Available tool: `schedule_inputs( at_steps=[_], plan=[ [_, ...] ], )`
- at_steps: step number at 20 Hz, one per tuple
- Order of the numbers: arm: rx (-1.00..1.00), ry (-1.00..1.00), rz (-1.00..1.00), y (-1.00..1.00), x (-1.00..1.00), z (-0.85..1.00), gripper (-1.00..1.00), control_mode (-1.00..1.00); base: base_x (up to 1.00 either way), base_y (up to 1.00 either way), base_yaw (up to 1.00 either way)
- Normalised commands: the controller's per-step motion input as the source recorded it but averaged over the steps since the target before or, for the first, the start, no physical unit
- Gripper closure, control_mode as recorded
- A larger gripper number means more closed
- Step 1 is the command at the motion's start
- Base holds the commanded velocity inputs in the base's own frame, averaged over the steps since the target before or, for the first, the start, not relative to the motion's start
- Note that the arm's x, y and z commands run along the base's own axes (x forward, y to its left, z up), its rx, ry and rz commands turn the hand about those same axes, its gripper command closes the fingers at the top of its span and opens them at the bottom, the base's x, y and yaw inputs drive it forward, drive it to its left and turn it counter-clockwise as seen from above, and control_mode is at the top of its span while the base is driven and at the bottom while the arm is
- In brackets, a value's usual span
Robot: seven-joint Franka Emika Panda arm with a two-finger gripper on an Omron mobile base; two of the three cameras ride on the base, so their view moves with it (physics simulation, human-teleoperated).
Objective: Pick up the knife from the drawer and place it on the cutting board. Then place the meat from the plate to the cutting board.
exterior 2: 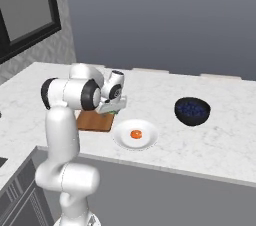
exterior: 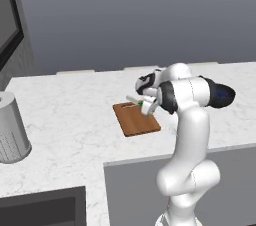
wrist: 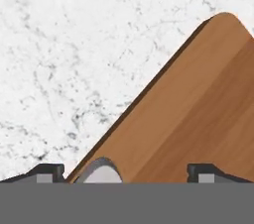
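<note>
Hovering just over the far end of the cutting board (exterior: 137, 119), I am holding my pincer (wrist: 126, 172) wide open. The two dark tips are standing far apart and are gripping nothing. Between them the rounded grey end of the knife (wrist: 100, 172) is peeking up, lying on the brown wood. From the left side a bit of its green handle (exterior: 140, 104) is showing right under my hand.

So I am thinking the knife step is just about finished: the knife is sitting on the board and I am not squeezing it.

Next I am needing to lift my hand straight up so I do not bump the knife. Then I am needing to swing over to the plate (exterior 2: 122, 140), which is lying on the table (exterior: 65, 110) just beside the board. The meat (exterior 2: 135, 134) is sitting in the middle of that plate. It is small and round, so I am needing to come down right over it and close gently.

I am counting one board, one knife, one plate and one piece of meat. I am also counting one dark bowl (exterior 2: 192, 111) of blue things farther along, and one grey can (exterior: 10, 129) at the far left.
</note>
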Motion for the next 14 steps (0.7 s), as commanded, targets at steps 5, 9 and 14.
schedule_inputs(
  at_steps=[5,9,14],
  plan=[
    [0.00,-0.13,-0.12,0.31,-0.99,0.31,-1.00,-1.00,0.00,0.00,0.00],
    [-0.01,-0.11,-0.09,0.43,-0.88,0.27,-1.00,-1.00,0.00,0.00,0.00],
    [0.00,-0.19,-0.09,-0.10,-0.90,0.89,-1.00,-1.00,0.00,0.00,0.00]
  ],
)
